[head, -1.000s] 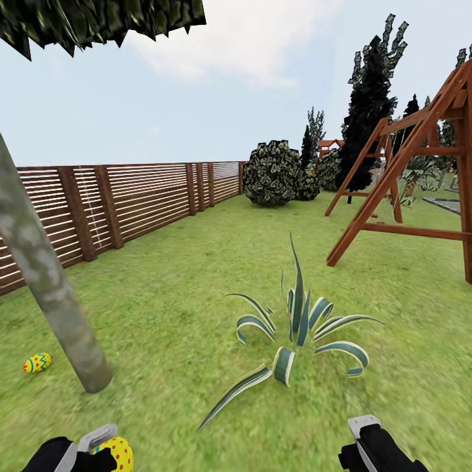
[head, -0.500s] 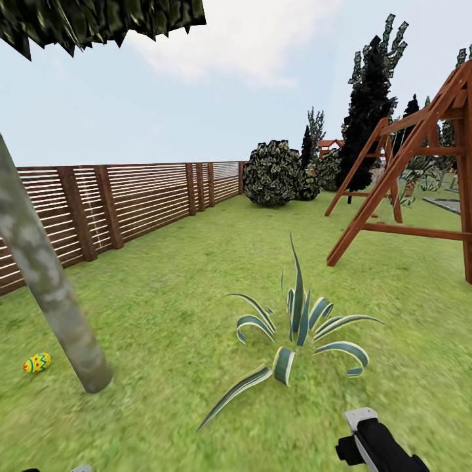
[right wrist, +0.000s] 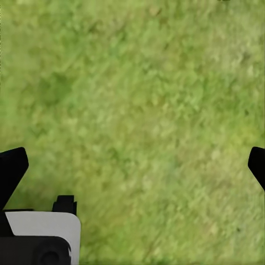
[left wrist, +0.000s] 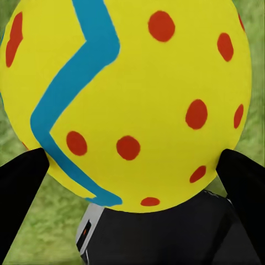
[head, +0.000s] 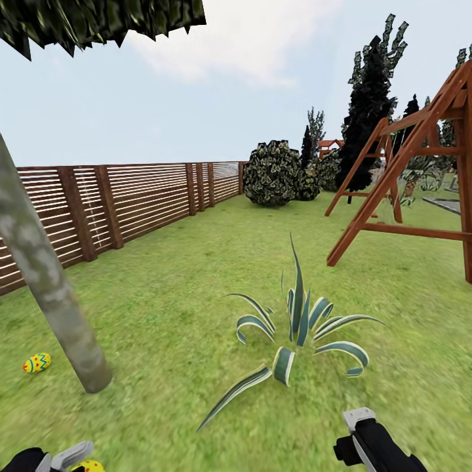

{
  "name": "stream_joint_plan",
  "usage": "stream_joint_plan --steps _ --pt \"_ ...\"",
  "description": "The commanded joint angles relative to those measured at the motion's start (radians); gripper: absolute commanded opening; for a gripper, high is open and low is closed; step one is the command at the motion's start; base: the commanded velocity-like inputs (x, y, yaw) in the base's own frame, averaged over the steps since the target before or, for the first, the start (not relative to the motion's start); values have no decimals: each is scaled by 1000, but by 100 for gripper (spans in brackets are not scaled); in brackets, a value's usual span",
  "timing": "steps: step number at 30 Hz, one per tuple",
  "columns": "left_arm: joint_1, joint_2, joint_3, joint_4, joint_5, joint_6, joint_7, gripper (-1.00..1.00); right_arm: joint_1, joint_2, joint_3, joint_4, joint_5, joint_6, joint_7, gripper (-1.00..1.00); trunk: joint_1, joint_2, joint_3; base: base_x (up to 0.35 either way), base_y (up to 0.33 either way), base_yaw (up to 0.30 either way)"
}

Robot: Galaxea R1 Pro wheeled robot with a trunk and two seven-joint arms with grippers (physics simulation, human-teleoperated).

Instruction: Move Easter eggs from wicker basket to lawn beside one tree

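Note:
One Easter egg (head: 37,362), yellow with blue-green zigzags, lies on the lawn (head: 170,314) just left of the tree's pale mottled trunk (head: 49,282). My left gripper (head: 78,459) sits at the head view's bottom edge, shut on a second Easter egg (head: 90,467). In the left wrist view this egg (left wrist: 127,99) is yellow with red dots and a blue zigzag, clamped between the black fingers (left wrist: 19,187). My right gripper (head: 359,419) hangs low on the right, open over bare grass (right wrist: 138,99) with nothing between its fingers (right wrist: 11,171). The wicker basket is out of view.
A spiky striped agave plant (head: 295,328) grows just ahead, between the arms. A brown slat fence (head: 131,196) runs along the left. A wooden swing frame (head: 406,170) stands on the right, with bushes (head: 272,174) and a dark conifer (head: 370,105) beyond.
My left gripper dropped with its egg below the picture's edge, then rose a little so its tip and the egg's top show again. The right gripper shifted slightly up and left.

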Motion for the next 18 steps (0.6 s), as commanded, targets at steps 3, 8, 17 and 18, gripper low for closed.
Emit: stream_joint_plan --steps 3,8,17,18 --pt "-1 1 5 -17 -4 10 -4 -100 -1 -1 5 -1 7 5 1 100 1 -2 -2 0 0 0" --pt "-1 -3 6 -30 -5 10 -3 -100 -1 -1 5 -1 7 5 1 100 12 -23 -11 0 0 0" --pt "-1 -10 7 -32 -2 10 -5 -100 -1 -1 4 -1 4 3 1 100 47 -86 -40 0 0 0" --pt "-1 -10 7 -32 -2 10 -5 -100 -1 -2 4 -1 4 4 1 100 50 -93 -43 0 0 0"
